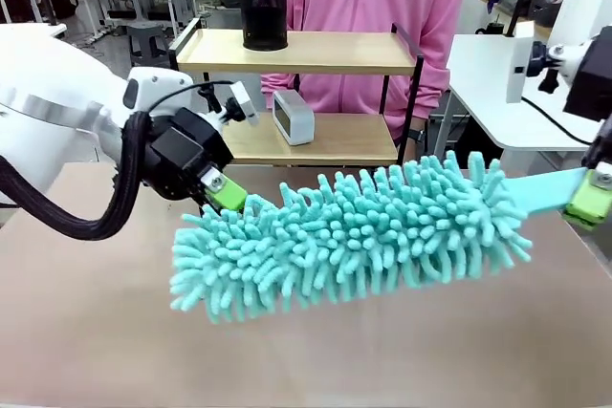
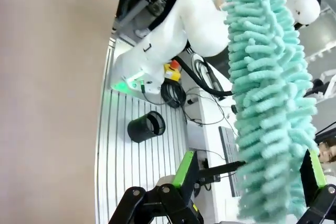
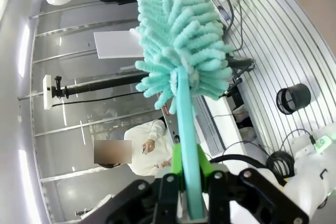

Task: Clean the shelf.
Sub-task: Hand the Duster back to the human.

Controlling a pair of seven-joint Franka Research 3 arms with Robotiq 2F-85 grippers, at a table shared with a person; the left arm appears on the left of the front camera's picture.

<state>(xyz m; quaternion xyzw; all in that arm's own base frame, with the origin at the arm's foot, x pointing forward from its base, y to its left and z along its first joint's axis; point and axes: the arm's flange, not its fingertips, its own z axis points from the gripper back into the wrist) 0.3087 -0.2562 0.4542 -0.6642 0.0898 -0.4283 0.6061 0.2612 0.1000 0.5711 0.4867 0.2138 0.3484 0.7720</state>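
The shelf (image 1: 330, 52) stands at the far side of the table, two light wooden boards in a black frame, in front of a person in pink. A fluffy teal duster (image 1: 354, 236) hangs level above the table. My right gripper (image 1: 590, 200) is shut on its flat teal handle (image 3: 185, 145) at the right edge; the head (image 3: 178, 30) stretches away from it. My left gripper (image 1: 234, 200) is at the duster's left tip. It is open, and the duster's end (image 2: 268, 129) hangs between its green pads (image 2: 186, 169), nearer the right-hand one.
A black cylinder (image 1: 262, 12) stands on the shelf's top board and a small grey device (image 1: 293, 117) on the lower one. A white table (image 1: 488, 83) is at the back right. The brown tabletop (image 1: 382, 351) lies under the duster.
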